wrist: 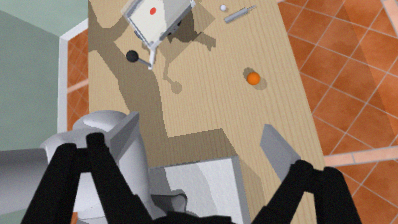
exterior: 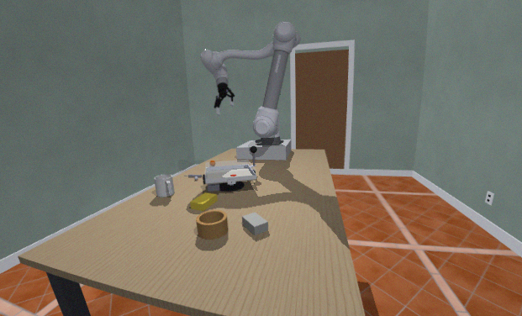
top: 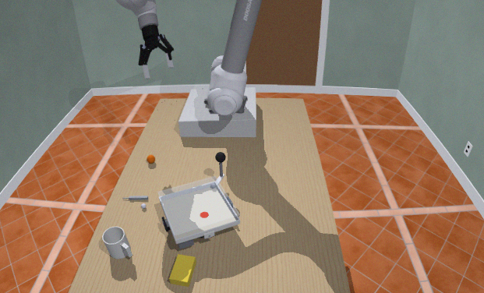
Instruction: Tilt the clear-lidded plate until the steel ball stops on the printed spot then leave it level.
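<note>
Grey lettering runs along the robot's grey arm (top: 240,35), cut off by the frame edge and not fully readable. The black two-finger gripper (top: 157,67) hangs high with fingers spread fully, holding nothing. The square clear-lidded white plate (top: 178,218) with its red printed spot (top: 204,214) sits mid-table on the tan wood-grain table (top: 285,156), its black-knobbed lever (top: 220,157) upright at one corner.

Wood counter, mixed finishes
Matt grained wood counter (top: 293,164); clear glossy lid on plate (top: 199,212); grey metal-looking mug (top: 114,242); glazed tile floor (top: 402,156).
</note>
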Controlling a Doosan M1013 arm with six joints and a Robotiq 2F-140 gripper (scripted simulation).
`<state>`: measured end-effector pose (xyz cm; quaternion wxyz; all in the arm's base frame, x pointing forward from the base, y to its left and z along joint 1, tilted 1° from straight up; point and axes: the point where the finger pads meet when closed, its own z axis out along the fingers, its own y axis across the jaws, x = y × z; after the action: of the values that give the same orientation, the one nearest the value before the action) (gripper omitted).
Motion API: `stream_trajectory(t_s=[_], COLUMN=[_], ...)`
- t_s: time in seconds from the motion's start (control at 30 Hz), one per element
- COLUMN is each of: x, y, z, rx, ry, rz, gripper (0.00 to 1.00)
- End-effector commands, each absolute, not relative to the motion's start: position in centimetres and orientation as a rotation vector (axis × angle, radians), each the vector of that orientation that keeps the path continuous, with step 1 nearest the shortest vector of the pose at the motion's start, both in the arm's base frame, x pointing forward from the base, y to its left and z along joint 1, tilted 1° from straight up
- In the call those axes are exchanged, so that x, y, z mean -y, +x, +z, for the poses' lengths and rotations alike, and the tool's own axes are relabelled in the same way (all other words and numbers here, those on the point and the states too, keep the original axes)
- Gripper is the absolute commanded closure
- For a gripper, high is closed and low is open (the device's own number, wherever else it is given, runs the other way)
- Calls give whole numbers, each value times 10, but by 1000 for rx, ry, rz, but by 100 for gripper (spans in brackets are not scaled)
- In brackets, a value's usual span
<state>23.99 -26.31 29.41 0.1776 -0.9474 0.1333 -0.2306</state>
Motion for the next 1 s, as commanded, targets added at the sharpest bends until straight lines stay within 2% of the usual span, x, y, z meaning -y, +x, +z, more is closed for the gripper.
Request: stream_trajectory(t_s=[0.0,0.67,0.97], x=[263,263,251], y=[240,241,271], z=[294,293,270], rx=[-377,-369,-161], ry=[-2680,-2683,-2736], rz=[-653,-648,-528], gripper=[0,0,0])
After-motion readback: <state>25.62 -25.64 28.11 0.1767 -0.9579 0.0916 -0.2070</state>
